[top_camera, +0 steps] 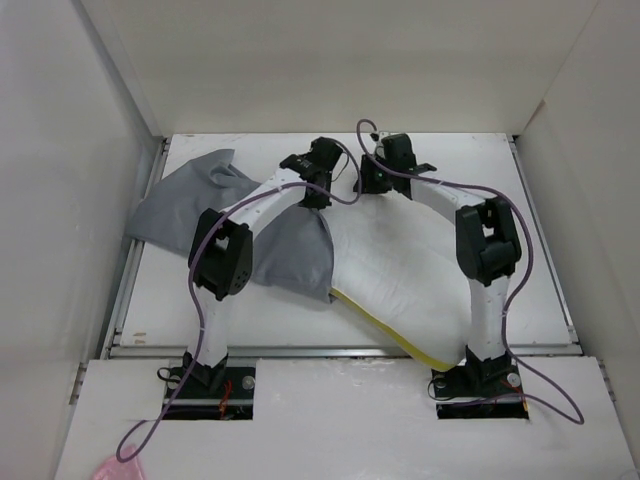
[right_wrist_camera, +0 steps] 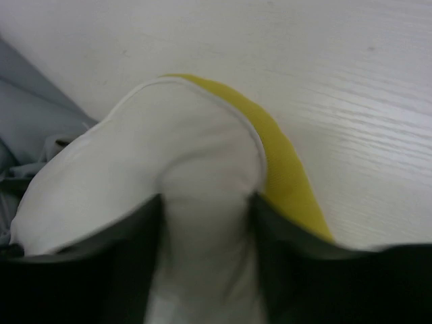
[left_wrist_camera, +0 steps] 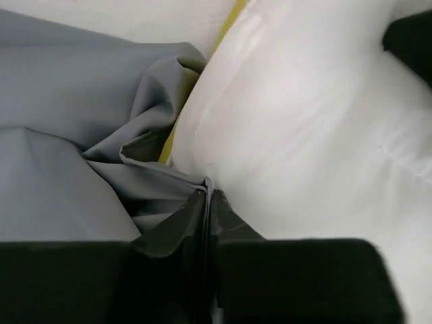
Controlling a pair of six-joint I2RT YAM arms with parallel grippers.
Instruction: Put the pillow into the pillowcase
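both hands clenched on cloth
i see my left hand (left_wrist_camera: 208, 199) pinching a pillowcase (left_wrist_camera: 61, 135) fold, lower centre; right hand (right_wrist_camera: 206, 223) squeezing the pillow (right_wrist_camera: 169, 135) corner.

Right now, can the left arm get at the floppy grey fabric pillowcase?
Likely yes: the left claw is shut on a fold of the pillowcase, beside the soft white pillow.

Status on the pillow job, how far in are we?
Done: one end of the pillow looks tucked under the pillowcase. In hand: left end effector pinches the pillowcase edge, right end effector grips a pillow corner. Left: most of the pillow lies uncovered, yellow piping showing.
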